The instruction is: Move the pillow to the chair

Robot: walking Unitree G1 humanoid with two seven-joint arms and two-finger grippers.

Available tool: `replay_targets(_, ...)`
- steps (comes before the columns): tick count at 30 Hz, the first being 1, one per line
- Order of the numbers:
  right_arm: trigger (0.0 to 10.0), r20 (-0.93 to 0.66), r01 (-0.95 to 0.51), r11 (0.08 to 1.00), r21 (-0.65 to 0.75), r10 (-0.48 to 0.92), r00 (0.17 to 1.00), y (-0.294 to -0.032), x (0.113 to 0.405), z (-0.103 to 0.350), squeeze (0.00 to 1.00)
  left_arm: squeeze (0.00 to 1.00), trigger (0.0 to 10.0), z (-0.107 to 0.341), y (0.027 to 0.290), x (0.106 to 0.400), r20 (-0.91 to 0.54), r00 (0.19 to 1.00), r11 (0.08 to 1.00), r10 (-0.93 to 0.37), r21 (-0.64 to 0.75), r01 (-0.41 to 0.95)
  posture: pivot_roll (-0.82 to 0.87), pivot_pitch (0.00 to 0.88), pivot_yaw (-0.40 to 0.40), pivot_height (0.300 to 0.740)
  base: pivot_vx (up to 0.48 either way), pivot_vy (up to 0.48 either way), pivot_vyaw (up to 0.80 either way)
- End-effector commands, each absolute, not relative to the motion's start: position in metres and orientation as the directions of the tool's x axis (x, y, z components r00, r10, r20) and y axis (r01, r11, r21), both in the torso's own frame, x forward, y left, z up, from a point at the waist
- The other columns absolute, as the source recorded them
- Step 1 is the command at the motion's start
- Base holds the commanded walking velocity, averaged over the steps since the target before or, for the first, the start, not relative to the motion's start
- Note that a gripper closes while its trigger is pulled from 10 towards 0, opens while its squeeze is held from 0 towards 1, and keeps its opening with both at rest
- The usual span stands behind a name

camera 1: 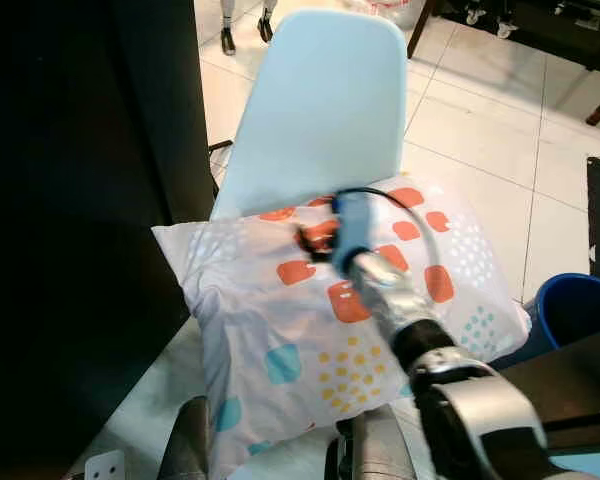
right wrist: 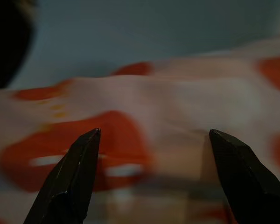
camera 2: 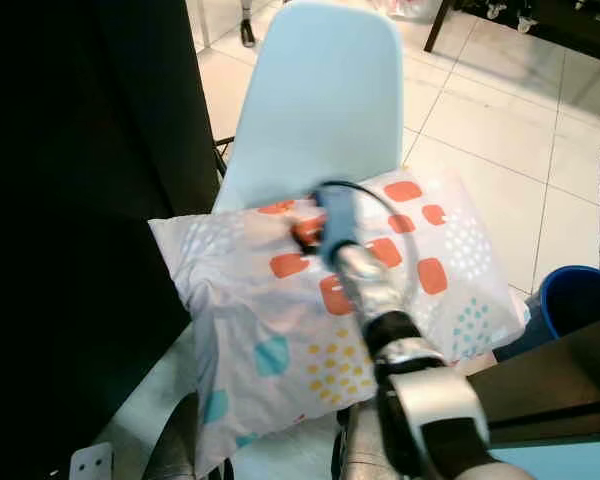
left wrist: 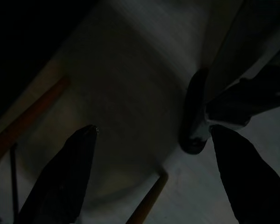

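Note:
A white pillow point(camera 1: 280, 320) with orange, blue and yellow patches lies across the seat of a pale blue plastic chair point(camera 1: 320, 100), leaning against its backrest and overhanging both sides. My right arm reaches out over the pillow. Its gripper point(camera 1: 315, 238) hovers at the pillow's upper middle, close to the backrest. In the right wrist view this gripper point(right wrist: 154, 135) is open, with an orange patch of the pillow point(right wrist: 74, 154) just beyond the fingertips and nothing between them. My left gripper point(left wrist: 154, 135) hangs low in the shade, open and empty.
A tall dark panel point(camera 1: 70, 200) stands close on the left of the chair. A blue bin point(camera 1: 580, 305) and a dark tabletop edge point(camera 1: 570, 380) are at the right. White tiled floor point(camera 1: 480, 130) stretches behind, with thin metal legs with black feet point(camera 1: 227, 40) far back.

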State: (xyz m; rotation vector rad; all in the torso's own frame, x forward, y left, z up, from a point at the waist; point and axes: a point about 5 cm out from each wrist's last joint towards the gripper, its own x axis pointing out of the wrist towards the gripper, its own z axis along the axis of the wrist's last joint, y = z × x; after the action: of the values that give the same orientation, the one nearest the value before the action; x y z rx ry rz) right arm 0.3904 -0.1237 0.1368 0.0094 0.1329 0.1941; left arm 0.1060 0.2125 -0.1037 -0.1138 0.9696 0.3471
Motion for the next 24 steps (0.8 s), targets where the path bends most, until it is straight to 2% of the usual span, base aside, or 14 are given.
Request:
replay_targets(1, 10.0, -0.166, -0.106, 0.994, 0.014, 0.107, 0.980, -0.137, 0.385, 0.122, 1.00, 0.00, 10.0, -0.117, 0.178, 0.078, -0.905, 0.413, 0.970, 0.104, 0.000, -0.244, 0.03, 0.195, -0.129, 0.587, 0.000, 0.000, 0.00)
replay_targets(4, 10.0, -0.175, -0.028, 1.000, 0.015, 0.030, 0.984, -0.159, 0.379, 0.113, 1.00, 0.00, 10.0, -0.116, 0.182, 0.081, -0.902, 0.418, 0.972, 0.105, 0.005, -0.233, 0.02, 0.193, -0.121, 0.587, 0.000, 0.000, 0.00)
replay_targets(9, 10.0, -0.176, 0.036, 0.999, 0.019, -0.033, 0.984, -0.176, 0.374, 0.108, 1.00, 0.00, 10.0, -0.116, 0.184, 0.084, -0.899, 0.424, 0.974, 0.105, 0.007, -0.227, 0.02, 0.191, -0.114, 0.587, 0.000, 0.000, 0.00)
replay_targets(15, 10.0, -0.170, 0.269, 0.963, -0.018, -0.268, 0.948, -0.239, 0.351, 0.095, 1.00, 0.00, 10.0, -0.113, 0.191, 0.091, -0.885, 0.449, 0.975, 0.121, 0.020, -0.223, 0.00, 0.197, -0.100, 0.587, 0.000, 0.000, 0.00)
replay_targets(18, 10.0, -0.184, 0.305, 0.952, -0.008, -0.301, 0.936, -0.252, 0.343, 0.091, 1.00, 0.00, 10.0, -0.109, 0.201, 0.101, -0.857, 0.489, 0.963, 0.159, 0.025, -0.269, -0.01, 0.198, -0.098, 0.587, 0.000, 0.000, 0.00)
replay_targets(20, 10.0, -0.206, 0.349, 0.937, -0.006, -0.342, 0.917, -0.271, 0.331, 0.084, 1.00, 0.00, 10.0, -0.096, 0.224, 0.123, -0.787, 0.573, 0.945, 0.229, 0.038, -0.325, -0.01, 0.203, -0.097, 0.587, 0.000, 0.000, 0.00)
replay_targets(21, 10.0, -0.206, 0.349, 0.937, -0.006, -0.342, 0.917, -0.271, 0.331, 0.084, 1.00, 0.00, 10.0, -0.096, 0.224, 0.123, -0.787, 0.573, 0.945, 0.229, 0.038, -0.325, -0.01, 0.203, -0.097, 0.587, 0.000, 0.000, 0.00)
replay_targets(22, 10.0, -0.218, 0.363, 0.932, -0.005, -0.355, 0.909, -0.277, 0.325, 0.081, 1.00, 0.00, 10.0, -0.089, 0.235, 0.133, -0.752, 0.609, 0.941, 0.254, 0.047, -0.335, -0.01, 0.205, -0.095, 0.587, 0.000, 0.000, 0.00)
replay_targets(23, 10.0, -0.238, 0.381, 0.925, 0.002, -0.369, 0.898, -0.283, 0.319, 0.076, 0.73, 0.00, 10.0, -0.083, 0.245, 0.142, -0.718, 0.639, 0.939, 0.276, 0.060, -0.338, -0.02, 0.205, -0.094, 0.587, 0.000, 0.000, 0.00)
replay_targets(24, 10.0, -0.265, 0.401, 0.916, 0.020, -0.382, 0.885, -0.287, 0.313, 0.071, 0.24, 0.00, 10.0, -0.077, 0.253, 0.149, -0.692, 0.661, 0.940, 0.290, 0.076, -0.333, -0.02, 0.205, -0.092, 0.587, 0.000, 0.000, 0.00)
